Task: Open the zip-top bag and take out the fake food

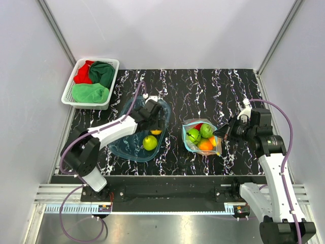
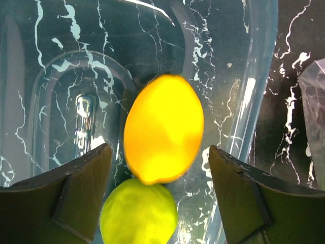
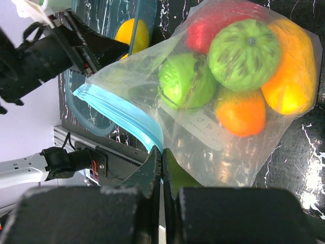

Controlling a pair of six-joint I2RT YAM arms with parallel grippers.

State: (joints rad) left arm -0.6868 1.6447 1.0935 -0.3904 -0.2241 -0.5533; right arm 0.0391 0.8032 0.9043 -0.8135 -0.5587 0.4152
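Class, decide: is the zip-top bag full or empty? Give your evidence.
Not empty: green, red and orange fake food shows inside the clear zip-top bag.

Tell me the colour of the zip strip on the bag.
Teal-blue. The bag's zip strip shows best in the right wrist view.

A basket [image 1: 85, 104] blocks the tabletop's [image 1: 203, 91] far left corner, a tub [image 1: 119, 147] and the zip-top bag [image 3: 218, 152] fill its middle, and the far right corner is free.
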